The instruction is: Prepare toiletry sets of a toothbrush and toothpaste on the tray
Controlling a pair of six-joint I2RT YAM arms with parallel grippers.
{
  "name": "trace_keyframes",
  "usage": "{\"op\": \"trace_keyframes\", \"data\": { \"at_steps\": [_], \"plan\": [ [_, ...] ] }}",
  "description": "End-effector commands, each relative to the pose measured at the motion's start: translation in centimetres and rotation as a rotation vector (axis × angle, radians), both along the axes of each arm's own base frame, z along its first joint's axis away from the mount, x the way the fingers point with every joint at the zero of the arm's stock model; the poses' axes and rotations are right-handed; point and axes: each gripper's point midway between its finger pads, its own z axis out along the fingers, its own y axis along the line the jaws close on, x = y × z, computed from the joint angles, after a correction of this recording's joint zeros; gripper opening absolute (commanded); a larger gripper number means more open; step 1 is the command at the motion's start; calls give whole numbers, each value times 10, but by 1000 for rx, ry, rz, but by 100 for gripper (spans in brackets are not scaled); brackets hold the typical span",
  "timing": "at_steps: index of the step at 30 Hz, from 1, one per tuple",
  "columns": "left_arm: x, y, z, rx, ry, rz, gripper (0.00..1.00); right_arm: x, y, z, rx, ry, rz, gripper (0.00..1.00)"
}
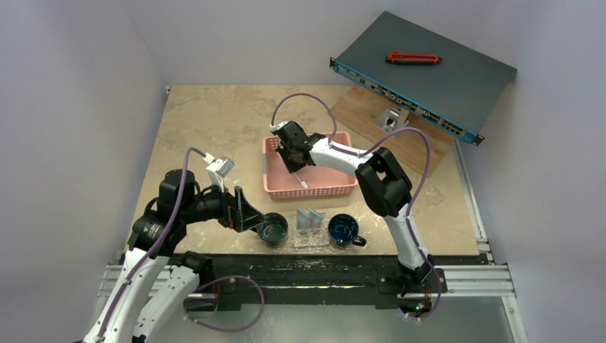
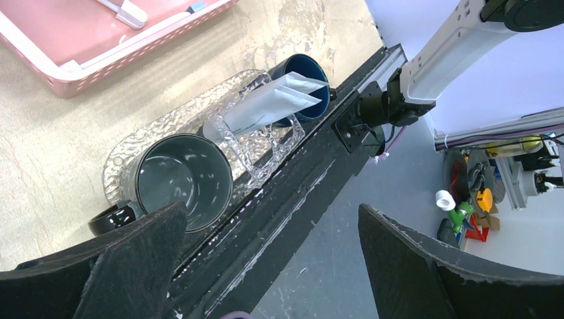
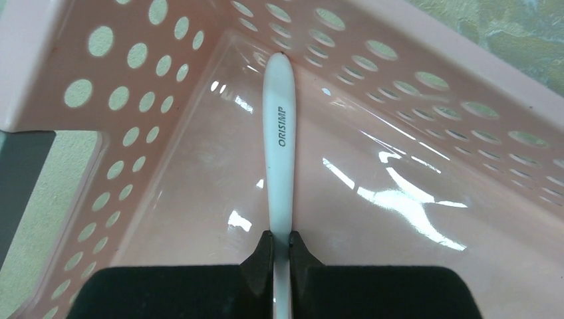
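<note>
My right gripper (image 1: 294,158) is inside the pink basket (image 1: 336,187) and is shut on a white toothbrush (image 3: 279,126), whose handle tip points into a basket corner. The head pokes out below the gripper in the top view (image 1: 302,182). The clear tray (image 1: 300,243) lies at the table's front edge with a dark grey mug (image 1: 272,229) on its left and a blue mug (image 1: 343,230) on its right. Pale toothpaste tubes (image 2: 266,103) stand in a clear holder between them. My left gripper (image 2: 273,216) is open and empty, just left of the grey mug (image 2: 183,179).
A dark network switch (image 1: 429,68) with a red tool (image 1: 413,58) on it rests on a wooden board (image 1: 371,114) at the back right. The black rail (image 2: 279,193) runs along the table's front edge, right beside the tray (image 2: 143,136).
</note>
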Motion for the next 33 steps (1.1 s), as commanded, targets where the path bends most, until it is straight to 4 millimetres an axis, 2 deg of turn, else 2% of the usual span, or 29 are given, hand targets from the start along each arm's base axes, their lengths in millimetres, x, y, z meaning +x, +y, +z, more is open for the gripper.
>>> {"op": "trace_keyframes", "data": {
  "at_steps": [1,20,27,33],
  "plan": [
    [3,-1,4,2,-37,-11,100,-11,-14,-3,-30,17,-2,0],
    [2,-1,5,-2,-46,-12,100,-19,-11,91,130,-136,-9,0],
    [2,0,5,-3,-50,-11,100,-24,-12,148,242,-237,-31,0],
    [1,0,7,-5,-54,-13,100,-41,-8,199,321,-307,4,0]
  ]
}}
